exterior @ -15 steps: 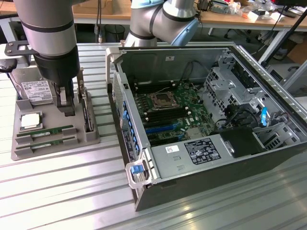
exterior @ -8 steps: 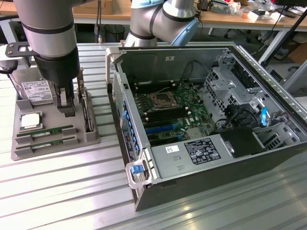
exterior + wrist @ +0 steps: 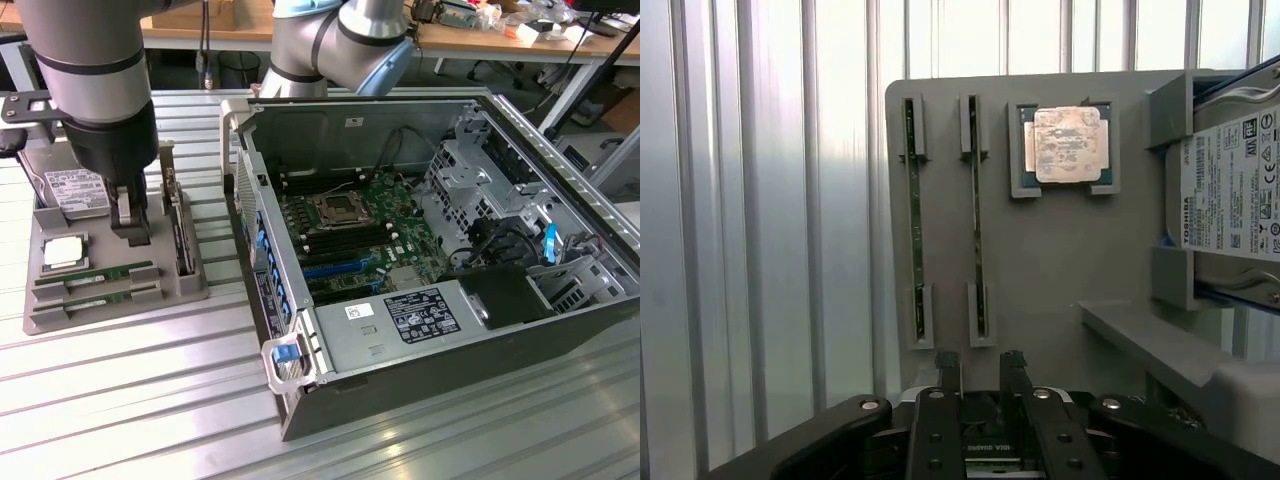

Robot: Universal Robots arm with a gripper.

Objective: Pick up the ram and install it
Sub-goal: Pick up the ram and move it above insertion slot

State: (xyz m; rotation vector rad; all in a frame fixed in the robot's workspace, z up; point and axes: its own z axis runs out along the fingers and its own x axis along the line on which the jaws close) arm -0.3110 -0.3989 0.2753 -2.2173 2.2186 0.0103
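Gripper [image 3: 980, 362] in the foreground of the wrist view: two dark fingers [image 3: 948, 365] parallel with a clear gap between them, open and holding nothing, above the grey tray [image 3: 1040, 260] just short of the sticks' near ends. In line with that gap lies the ram [image 3: 977, 215], set on edge in its tray slot. A second stick [image 3: 913, 215] runs parallel just beside it, on the side away from the processor [image 3: 1067, 145]. Seen edge-on here, neither stick's chips nor labels can be made out; the exterior view presents their green faces. The hard drive [image 3: 1235, 170] is cut off by the picture's edge, and in the exterior view the arm [image 3: 95, 90] covers part of it. An upright card [image 3: 180, 235] stands in the tray just to the exterior view's right of the gripper. Farther to that side, on the slatted metal table [image 3: 150, 400], the exterior view adds the open computer case [image 3: 350, 105] with its motherboard [image 3: 350, 215] exposed, and cluttered benches [image 3: 500, 30] behind.
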